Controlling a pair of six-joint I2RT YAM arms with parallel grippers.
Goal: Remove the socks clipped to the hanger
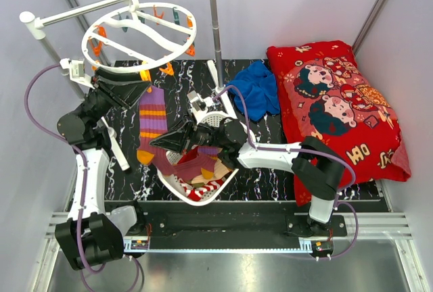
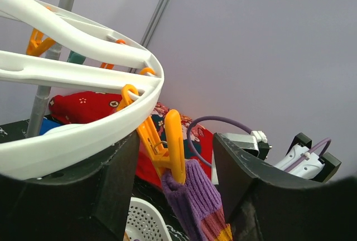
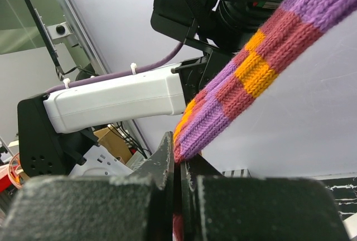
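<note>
Purple striped sock [image 1: 153, 119] hangs from hanger [image 2: 83, 135] by orange clip [image 2: 173, 140]. My right gripper [image 3: 177, 163] pinches its ankle beside basket [image 1: 167, 184]. My left gripper [image 2: 175, 165] gapes around the clip.

On white hanger [image 2: 83, 134] rim, orange clip [image 2: 174, 143] w/ purple sock [image 2: 196, 199], btwn wide-apart jaws.

The desk [image 1: 267, 178] is a black top veined with white, set between pale walls. Near its middle lies a white perforated oval basket [image 1: 215, 122], holding a heap of socks [image 1: 203, 182] in red-and-white stripes, brown and tan. Just beyond the basket lies a crumpled blue cloth [image 1: 258, 90]. Touching that cloth, a big red cartoon-print pillow [image 1: 338, 109] covers the desk's right side. A metal rack post [image 1: 215, 28] rises at the far edge.
</note>
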